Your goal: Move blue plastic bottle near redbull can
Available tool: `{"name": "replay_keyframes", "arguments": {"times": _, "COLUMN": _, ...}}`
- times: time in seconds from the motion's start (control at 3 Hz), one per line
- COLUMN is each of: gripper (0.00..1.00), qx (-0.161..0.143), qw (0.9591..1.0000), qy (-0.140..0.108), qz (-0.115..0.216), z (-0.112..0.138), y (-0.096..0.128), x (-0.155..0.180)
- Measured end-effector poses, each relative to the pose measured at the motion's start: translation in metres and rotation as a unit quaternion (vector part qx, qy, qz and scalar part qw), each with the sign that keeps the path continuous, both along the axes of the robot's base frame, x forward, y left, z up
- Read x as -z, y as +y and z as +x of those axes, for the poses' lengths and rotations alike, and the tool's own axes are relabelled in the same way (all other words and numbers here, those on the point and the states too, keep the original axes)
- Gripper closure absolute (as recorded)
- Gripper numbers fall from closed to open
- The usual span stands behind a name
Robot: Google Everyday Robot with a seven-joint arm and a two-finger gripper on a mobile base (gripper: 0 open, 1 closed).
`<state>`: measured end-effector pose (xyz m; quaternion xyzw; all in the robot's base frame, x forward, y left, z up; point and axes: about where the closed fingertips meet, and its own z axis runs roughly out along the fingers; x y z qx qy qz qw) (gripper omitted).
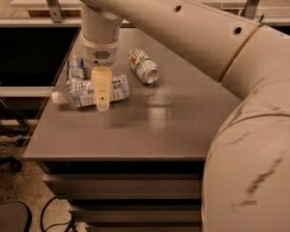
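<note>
The blue plastic bottle (84, 94) lies on its side at the left of the table, its white cap (56, 97) pointing left. My gripper (101, 94) comes down from above and is open over the bottle's middle; one cream finger (101, 88) shows in front of it. The redbull can (76, 66) lies just behind the bottle, close to the table's left edge and partly hidden by my wrist. Bottle and can are very close, perhaps touching.
A wider white-and-green can (144, 66) lies on its side right of my gripper. The grey table (150, 129) ends close to the bottle on the left. My large arm fills the right and top of the view. A cabinet stands below, and cables lie on the floor.
</note>
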<state>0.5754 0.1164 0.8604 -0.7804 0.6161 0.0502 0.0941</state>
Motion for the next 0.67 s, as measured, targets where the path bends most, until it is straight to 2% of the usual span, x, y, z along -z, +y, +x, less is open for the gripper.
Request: {"name": "replay_keyframes", "arguments": {"times": 0.67, "gripper": 0.0, "qx": -0.011, "qw": 0.9998, "qy": -0.004, "qz": 0.013, "z": 0.001, "y": -0.0004, "x": -0.0049}}
